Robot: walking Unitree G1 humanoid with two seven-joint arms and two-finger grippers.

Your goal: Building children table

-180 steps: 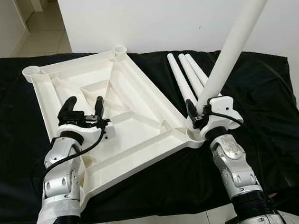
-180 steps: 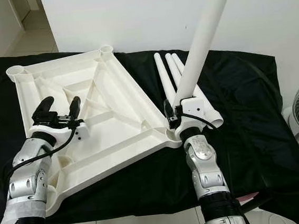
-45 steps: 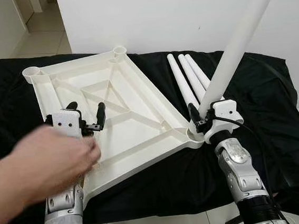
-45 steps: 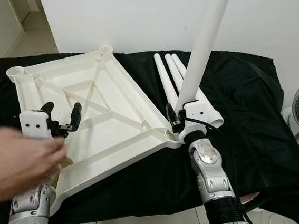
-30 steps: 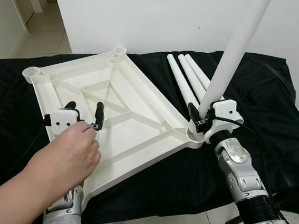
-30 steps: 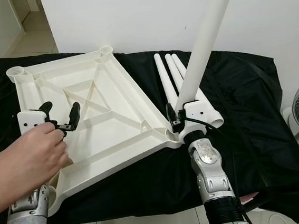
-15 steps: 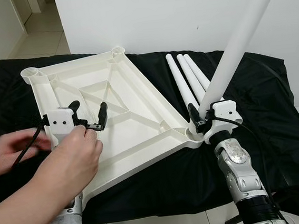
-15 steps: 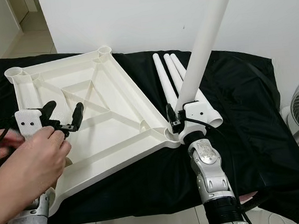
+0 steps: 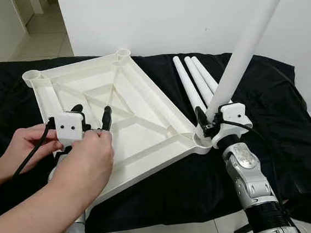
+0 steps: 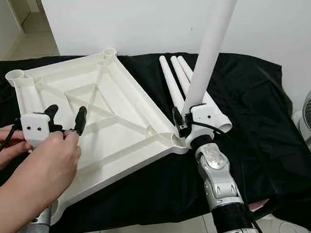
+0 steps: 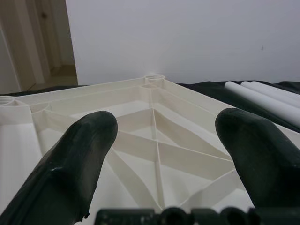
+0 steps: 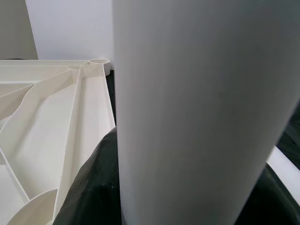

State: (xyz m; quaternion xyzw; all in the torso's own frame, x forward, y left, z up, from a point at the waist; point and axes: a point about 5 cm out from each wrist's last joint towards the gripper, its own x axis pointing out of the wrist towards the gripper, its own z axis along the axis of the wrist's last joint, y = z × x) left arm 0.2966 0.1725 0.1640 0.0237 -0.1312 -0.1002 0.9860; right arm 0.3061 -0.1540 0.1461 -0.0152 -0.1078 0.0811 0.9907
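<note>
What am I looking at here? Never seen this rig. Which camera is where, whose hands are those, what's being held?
It is a humanoid robot with two silver arms, each ending in a gripper with two black fingers. Two pictures come from a stereo camera on its head, looking down at a table under a black cloth. The other two come from cameras on the wrists, looking along each gripper's fingers.

On the cloth lies an upside-down white tabletop, ribs facing up, with three spare legs beside it.

The right gripper is closed on a fourth white leg, holding it tilted with its lower end at the tabletop's near corner socket.

The left gripper is open over the tabletop, holding nothing. The bare hands belong to a person, who is gripping that gripper's wrist unit.
</note>
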